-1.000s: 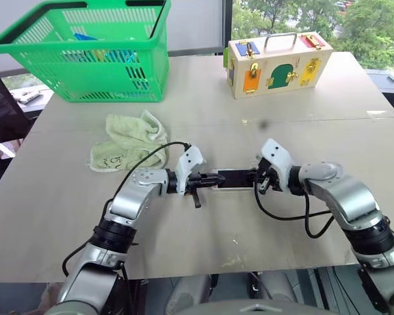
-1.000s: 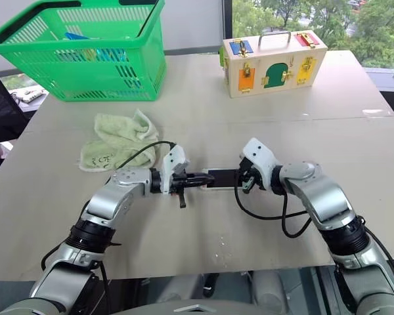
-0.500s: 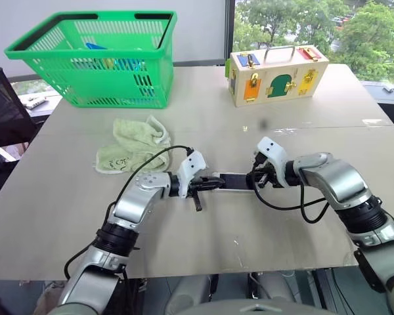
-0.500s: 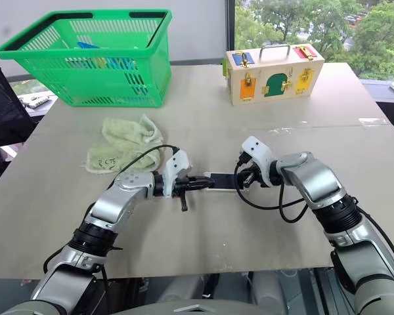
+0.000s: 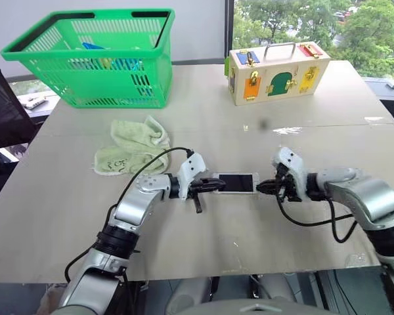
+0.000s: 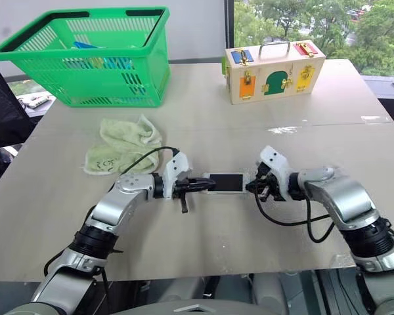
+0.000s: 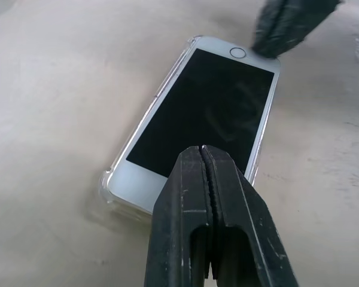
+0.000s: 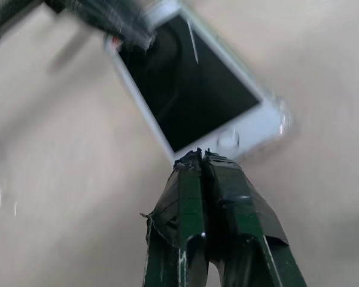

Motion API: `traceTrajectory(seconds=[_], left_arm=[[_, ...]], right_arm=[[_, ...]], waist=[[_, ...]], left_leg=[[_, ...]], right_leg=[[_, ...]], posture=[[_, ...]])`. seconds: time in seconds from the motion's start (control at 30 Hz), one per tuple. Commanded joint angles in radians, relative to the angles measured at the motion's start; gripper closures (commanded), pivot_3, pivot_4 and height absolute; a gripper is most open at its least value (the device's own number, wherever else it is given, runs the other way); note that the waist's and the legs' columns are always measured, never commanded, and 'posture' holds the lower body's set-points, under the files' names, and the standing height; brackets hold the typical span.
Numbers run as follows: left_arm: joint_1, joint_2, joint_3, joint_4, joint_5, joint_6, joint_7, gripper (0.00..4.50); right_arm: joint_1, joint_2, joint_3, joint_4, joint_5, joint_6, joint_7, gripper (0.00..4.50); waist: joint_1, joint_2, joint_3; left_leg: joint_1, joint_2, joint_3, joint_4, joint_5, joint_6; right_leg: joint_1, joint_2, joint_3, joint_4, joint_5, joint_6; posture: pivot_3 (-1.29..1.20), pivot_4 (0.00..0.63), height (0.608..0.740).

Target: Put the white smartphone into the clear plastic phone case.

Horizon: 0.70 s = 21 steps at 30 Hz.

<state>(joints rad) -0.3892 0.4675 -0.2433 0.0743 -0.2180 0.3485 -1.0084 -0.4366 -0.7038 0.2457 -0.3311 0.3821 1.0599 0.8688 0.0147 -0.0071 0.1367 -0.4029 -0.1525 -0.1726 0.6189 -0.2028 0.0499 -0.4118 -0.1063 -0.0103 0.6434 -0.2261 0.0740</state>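
Phone (image 5: 235, 183) lies screen-up on the table (image 5: 203, 105), seated in the clear case (image 7: 109, 177), between the two grippers. Left gripper (image 5: 218, 184), fingers pressed together, rests its tips on one end. Right gripper (image 5: 262, 188), also closed, sits at the home-button end, holding nothing.

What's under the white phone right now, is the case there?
Yes. The white phone lies screen up inside the clear case, whose rim shows along its side and corner. The case floor and the table beneath are covered by the phone, so full seating cannot be confirmed.
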Motion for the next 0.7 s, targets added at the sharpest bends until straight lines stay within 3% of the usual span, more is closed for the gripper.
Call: traceTrajectory(seconds=[0.03,0.17,0.27,0.53,0.63,0.7], left_arm=[[0.006,-0.001,-0.02,0.029,0.021,-0.002,-0.004,4.47],[0.008,-0.002,-0.022,0.033,0.021,-0.01,-0.005,4.47],[0.015,0.0,-0.02,0.028,0.021,-0.013,-0.004,4.47],[0.034,0.001,-0.017,-0.039,0.014,0.034,0.023,4.47],[0.039,0.002,-0.016,-0.058,0.011,0.052,0.027,4.47],[0.037,0.003,-0.016,-0.061,0.011,0.057,0.028,4.47]], right_arm=[[-0.011,-0.016,0.078,0.026,-0.046,-0.008,-0.011,4.44],[-0.06,-0.023,0.207,0.099,-0.104,-0.01,0.01,4.44],[-0.096,0.01,0.232,0.149,-0.127,-0.043,0.011,4.44],[-0.02,-0.031,-0.052,-0.014,0.071,0.008,0.078,4.44],[-0.024,0.023,-0.19,-0.051,0.176,0.056,0.043,4.44],[-0.038,0.057,-0.209,-0.055,0.193,0.067,0.007,4.44]], waist=[[-0.001,0.0,0.0],[-0.001,-0.002,0.0],[-0.007,-0.004,-0.001],[-0.009,-0.002,0.003],[-0.004,0.0,0.005],[-0.001,0.0,0.006]], left_leg=[[0.0,0.0,0.0,0.0,0.0,0.0],[0.002,0.0,0.001,0.0,0.0,0.0],[0.004,0.001,0.001,-0.001,0.0,0.0],[0.001,0.004,0.001,-0.001,0.0,0.0],[-0.002,0.004,0.001,-0.001,0.001,0.001],[-0.002,0.004,0.001,-0.001,0.002,0.003]], right_leg=[[0.0,0.0,0.0,0.0,0.0,0.0],[0.001,0.0,0.0,0.0,0.0,0.0],[0.003,0.001,0.0,0.0,0.0,0.0],[0.001,0.002,-0.001,0.0,0.0,0.0],[-0.002,0.002,-0.001,-0.001,0.001,-0.001],[-0.002,0.002,-0.001,-0.002,0.003,-0.004]], posture=[[0.0,0.15,0.74],[0.0,0.15,0.74],[0.0,0.15,0.74],[0.0,0.15,0.74],[0.0,0.15,0.74],[0.0,0.15,0.74]])
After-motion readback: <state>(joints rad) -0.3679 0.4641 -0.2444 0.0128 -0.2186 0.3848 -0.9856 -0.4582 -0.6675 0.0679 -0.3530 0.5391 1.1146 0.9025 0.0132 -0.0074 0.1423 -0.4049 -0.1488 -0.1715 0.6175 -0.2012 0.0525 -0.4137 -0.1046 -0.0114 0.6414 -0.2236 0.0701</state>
